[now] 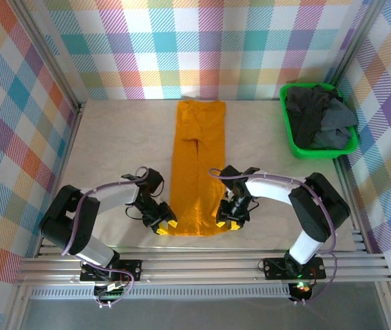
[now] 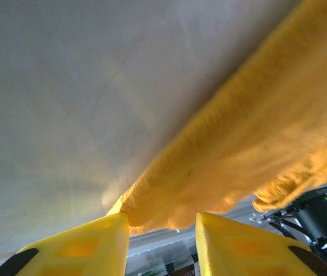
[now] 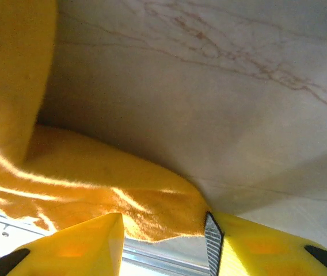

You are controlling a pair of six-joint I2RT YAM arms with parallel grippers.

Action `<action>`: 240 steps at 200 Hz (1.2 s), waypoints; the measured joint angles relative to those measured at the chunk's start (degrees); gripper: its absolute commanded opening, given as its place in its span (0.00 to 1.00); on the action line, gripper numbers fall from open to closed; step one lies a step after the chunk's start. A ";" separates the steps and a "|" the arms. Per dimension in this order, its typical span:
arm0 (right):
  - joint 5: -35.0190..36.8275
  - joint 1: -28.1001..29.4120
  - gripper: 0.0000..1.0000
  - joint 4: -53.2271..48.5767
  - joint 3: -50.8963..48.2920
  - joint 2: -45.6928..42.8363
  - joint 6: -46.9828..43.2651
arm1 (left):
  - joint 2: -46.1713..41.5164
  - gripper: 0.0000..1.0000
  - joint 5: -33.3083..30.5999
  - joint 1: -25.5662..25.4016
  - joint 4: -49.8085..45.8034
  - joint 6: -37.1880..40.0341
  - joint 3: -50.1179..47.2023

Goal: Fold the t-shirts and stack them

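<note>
Corners at the near end of the orange t-shirt sit inside the open left gripper and the open right gripper, and it stretches long, straight away from both.

We see pastel plaid walls on the left, far and right sides, a pale veined tabletop, aluminium rails along its near edge, soft even light.

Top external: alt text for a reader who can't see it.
A mustard-orange t-shirt, folded into a long strip, lies down the middle of the table, with the left gripper at its near left corner and the right gripper at its near right corner. A green basket of dark grey t-shirts sits far right.
</note>
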 measured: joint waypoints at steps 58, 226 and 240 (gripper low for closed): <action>1.49 0.74 0.00 -1.64 0.57 1.33 3.82 | 5.60 0.00 1.40 -2.16 2.05 0.00 3.48; -3.98 -6.25 0.00 -5.62 11.58 -7.74 10.78 | -6.95 0.00 -3.50 1.09 -5.51 -5.70 13.99; -3.63 -8.63 0.00 -6.08 17.57 -4.48 10.51 | -4.26 0.00 -4.17 3.85 -4.48 -6.93 19.15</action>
